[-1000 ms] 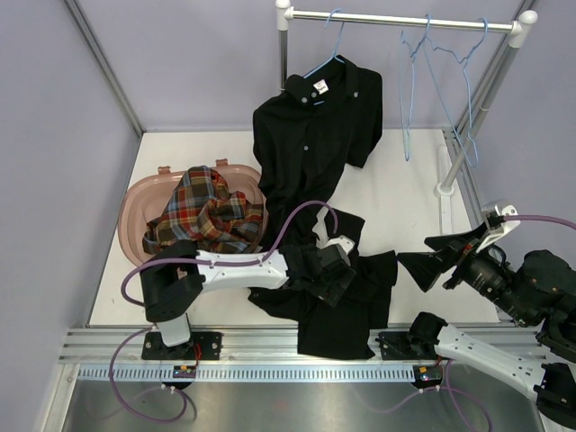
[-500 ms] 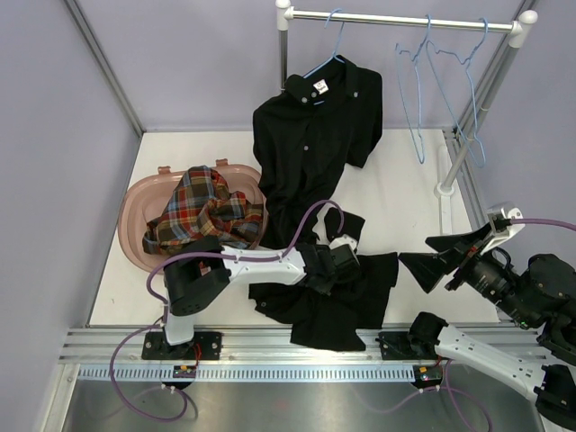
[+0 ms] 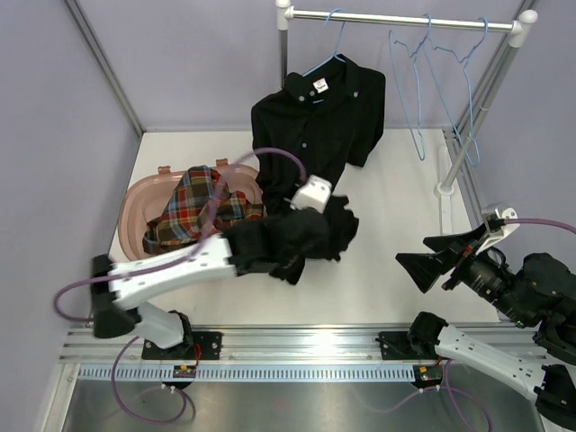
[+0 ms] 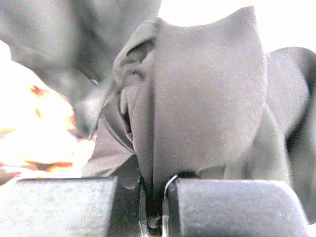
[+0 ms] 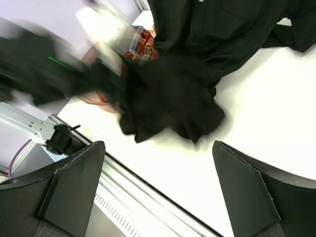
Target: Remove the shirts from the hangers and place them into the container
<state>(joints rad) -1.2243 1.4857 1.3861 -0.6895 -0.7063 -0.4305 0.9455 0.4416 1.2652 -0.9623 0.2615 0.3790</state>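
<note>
Top external view: shows a loose black shirt [image 3: 306,236] bunched up just right of the container [image 3: 133,209], one fold clamped tight in the left hand [image 4: 155,212]. Looks soft, light and floppy, likely to trail; better lifted high over the container's near rim, beside the plaid shirt [image 3: 200,211] inside. Leaves bare bench [image 3: 396,207] rightward of the container, toward the right hand [image 3: 425,265], spread apart and holding nothing.

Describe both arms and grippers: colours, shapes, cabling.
Left arm and right arm: white links, black joints, looping purple cable. Left gripper has blocky dark-grey fingers; right gripper has broad black wedge-shaped fingers.
</note>
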